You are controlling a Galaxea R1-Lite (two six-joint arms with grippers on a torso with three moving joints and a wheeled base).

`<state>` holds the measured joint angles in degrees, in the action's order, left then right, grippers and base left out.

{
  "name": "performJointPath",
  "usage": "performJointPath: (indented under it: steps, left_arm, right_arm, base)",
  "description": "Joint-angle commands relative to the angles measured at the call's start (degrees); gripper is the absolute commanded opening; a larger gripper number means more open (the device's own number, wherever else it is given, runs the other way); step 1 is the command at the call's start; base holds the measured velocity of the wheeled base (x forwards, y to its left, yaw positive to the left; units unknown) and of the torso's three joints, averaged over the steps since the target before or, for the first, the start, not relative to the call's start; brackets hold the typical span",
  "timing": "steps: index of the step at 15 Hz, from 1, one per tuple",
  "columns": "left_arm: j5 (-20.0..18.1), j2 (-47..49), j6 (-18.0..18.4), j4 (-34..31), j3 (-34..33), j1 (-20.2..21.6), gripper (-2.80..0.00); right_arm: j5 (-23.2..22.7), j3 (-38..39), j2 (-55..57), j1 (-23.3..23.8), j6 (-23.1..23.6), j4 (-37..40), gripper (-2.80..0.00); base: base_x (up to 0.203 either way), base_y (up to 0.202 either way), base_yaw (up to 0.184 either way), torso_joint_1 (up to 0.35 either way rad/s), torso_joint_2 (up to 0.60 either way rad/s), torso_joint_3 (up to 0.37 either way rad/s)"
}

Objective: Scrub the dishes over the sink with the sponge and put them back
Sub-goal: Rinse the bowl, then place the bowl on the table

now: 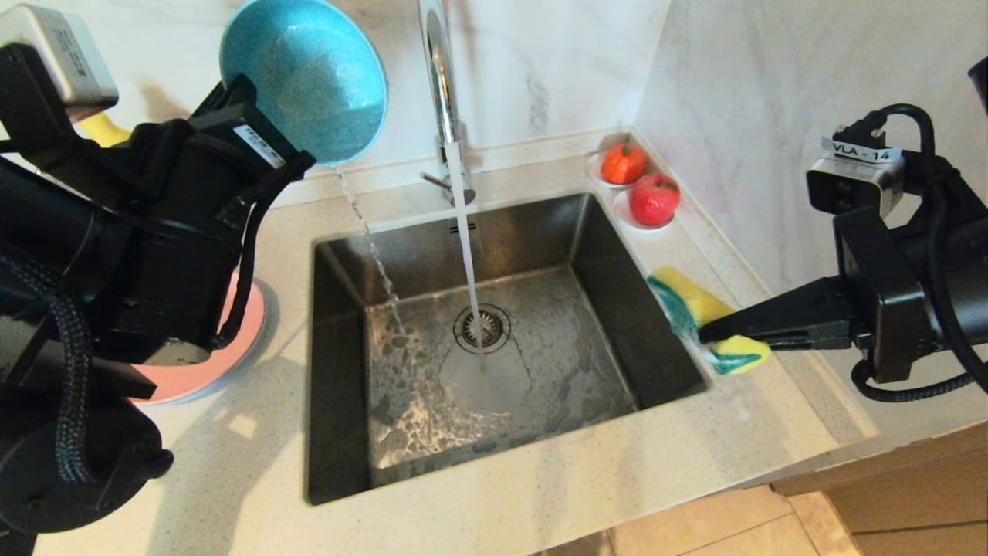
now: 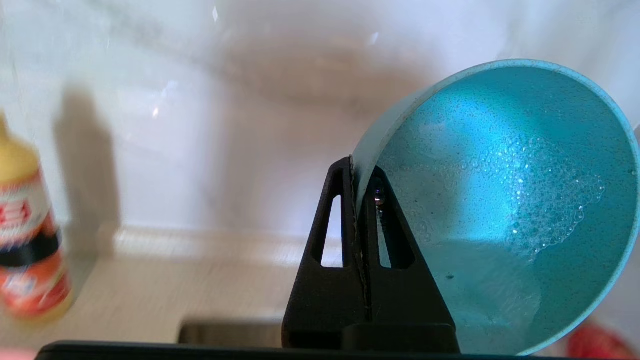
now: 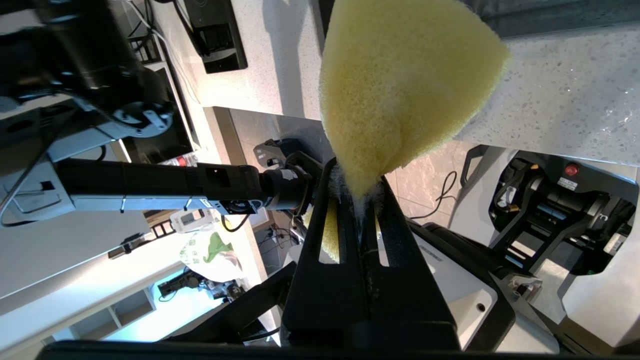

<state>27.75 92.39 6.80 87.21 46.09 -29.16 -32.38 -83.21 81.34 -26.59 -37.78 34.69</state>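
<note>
Teal and still wet, the bowl [image 1: 305, 73] hangs tipped on its side in my left gripper [image 1: 251, 116], up above the counter by the back-left corner of the sink [image 1: 347, 432], and a thin thread of water falls from its lower rim into the basin. My left fingers [image 2: 345, 240] are pinched tight on the bowl's wall, one outside and one inside. My right gripper [image 1: 706, 333] waits at the sink's right edge, clamped hard on the sponge [image 1: 706, 320] so that it folds around the fingertips, yellow foam and green scouring face both showing.

I judge this to be the draining step: the bowl looks scrubbed and rinsed and I am tipping the last water out. The next move calls for carrying it over to the counter on the left and setting it down upright (gently, since a wet rim gripped on one side could slip). Then the pink plate [image 1: 224, 363], lying on the counter left of the sink under my left arm, wants its turn.

Only the head view shows the faucet [image 1: 440, 93] running onto the drain strainer [image 1: 482, 328], and the two red fruits [image 1: 641, 185] at the back right corner. Only the left wrist view shows suds clinging inside the bowl, and a blurred bottle [image 2: 25, 240] by the wall. The right wrist view shows how deeply the sponge is squeezed.
</note>
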Motion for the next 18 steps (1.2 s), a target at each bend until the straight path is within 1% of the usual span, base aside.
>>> performJointPath:
  steps: [1,3,8,13,15,17,18]
  left_arm:
    - [-0.5,-0.6,0.3,0.5,3.0,0.1,-2.8]
    - [-2.3,-1.2,2.0,0.5,4.1,0.1,-2.8]
    - [-4.5,-2.3,2.7,0.5,5.4,0.2,-2.8]
    - [-4.8,-2.6,3.0,0.5,6.4,0.2,-2.8]
    - [-5.6,-2.8,3.0,-0.5,6.6,0.2,-2.8]
    - [-5.2,-2.6,2.8,-1.0,6.7,0.2,-2.8]
    - [-5.0,-2.8,2.6,-2.8,6.5,0.3,-2.8]
  right_arm:
    - [-0.4,0.6,0.2,0.4,-0.2,-0.5,-2.8]
    - [-0.4,1.1,0.3,0.7,-0.3,-1.6,-2.8]
    - [-0.3,1.9,0.5,0.7,-0.5,-3.1,-2.8]
    - [-0.4,2.0,0.6,0.7,-0.5,-3.1,-2.8]
    - [-0.4,1.9,0.5,0.7,-0.4,-3.1,-2.8]
    - [-0.4,1.9,0.5,1.0,-0.5,-3.1,-2.8]
    - [-0.4,1.9,0.4,1.0,-0.5,-3.1,-2.8]
  base:
    - [0.0,0.0,0.0,0.0,0.0,0.0]
    - [0.0,0.0,0.0,0.0,0.0,0.0]
    - [0.0,0.0,0.0,0.0,0.0,0.0]
    - [0.0,0.0,0.0,0.0,0.0,0.0]
    - [0.0,0.0,0.0,0.0,0.0,0.0]
    - [0.0,0.0,0.0,0.0,0.0,0.0]
    - [0.0,0.0,0.0,0.0,0.0,0.0]
